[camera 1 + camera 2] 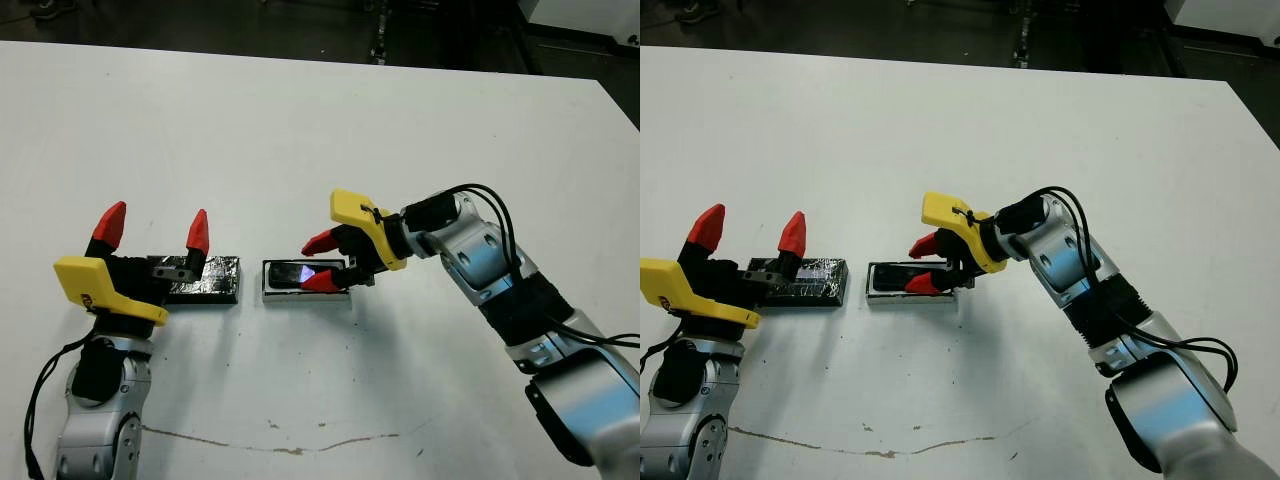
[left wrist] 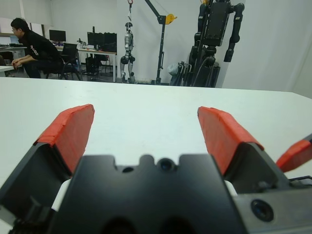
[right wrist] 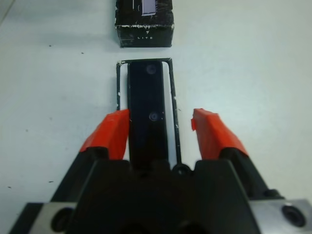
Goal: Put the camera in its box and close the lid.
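White table (image 1: 300, 130), seen from the robot's head, carrying the task objects near its front edge; a thin brownish crack line crosses the surface nearest the robot. Beyond the far edge, in the left wrist view, a workshop with standing robot frames and a seated person (image 2: 29, 46) at a desk.

Right arm (image 1: 500, 270): silver and black with looped black cables, reaching in from the right toward the table's middle. Right gripper (image 1: 320, 262): yellow bracket above, jaws released, the two red-tipped fingers spread and straddling the right-hand end of the box; in the right wrist view one finger (image 3: 114, 131) reaches over the box's rim to the camera's side and the other (image 3: 212, 131) stands clear of it on the opposite side.

Left arm (image 1: 100, 400): rising from the lower left. Left gripper (image 1: 155, 232): jaws released and wide apart, grasping nothing, red tips pointing up and away from the robot, positioned over the left end of the lid.

Lid (image 1: 210, 277): glossy black slab lying flat on the table, just left of the box, a narrow gap between them.

Box (image 1: 268, 285): shallow white-walled tray, uncovered, lying lengthwise left to right.

Camera (image 1: 295, 272): black bar lying flat inside the box, a bluish-white patch showing at its middle.
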